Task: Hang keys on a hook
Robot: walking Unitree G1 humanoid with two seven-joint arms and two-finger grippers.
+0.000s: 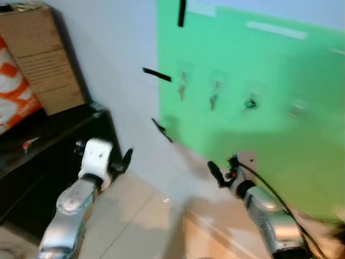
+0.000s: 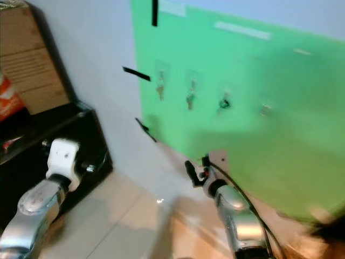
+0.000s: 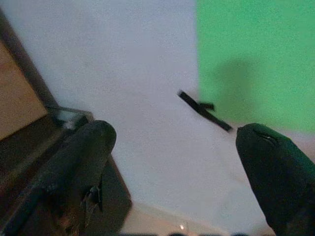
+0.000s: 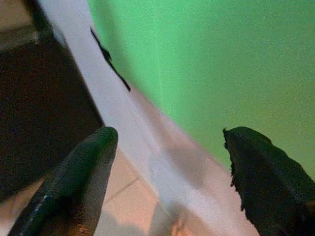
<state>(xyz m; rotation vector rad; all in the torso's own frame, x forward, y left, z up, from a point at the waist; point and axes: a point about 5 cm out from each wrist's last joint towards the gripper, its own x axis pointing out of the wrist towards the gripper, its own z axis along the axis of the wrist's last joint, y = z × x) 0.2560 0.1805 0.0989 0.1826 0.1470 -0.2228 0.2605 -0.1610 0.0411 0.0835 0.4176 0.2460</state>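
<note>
A green sheet [image 1: 259, 81] covers the wall ahead, with a row of small hooks across it. Keys [image 1: 182, 86] hang from the leftmost hook, more keys [image 1: 215, 96] from the one beside it, and a dark key bunch [image 1: 251, 102] from the third. A fourth hook [image 1: 296, 109] further right is too blurred to tell what it bears. My left gripper [image 3: 174, 162] is open and holds nothing, low on the left near the black shelf. My right gripper [image 4: 167, 167] is open too, raised below the sheet with nothing between its fingers.
A black shelf unit [image 1: 48, 145] stands at the left against the white wall [image 1: 113, 48], carrying a cardboard box [image 1: 40, 54] and an orange and white bag [image 1: 13, 91]. Black tape strips [image 1: 156, 74] hold the sheet's edge. Pale floor tiles [image 1: 140, 221] lie below.
</note>
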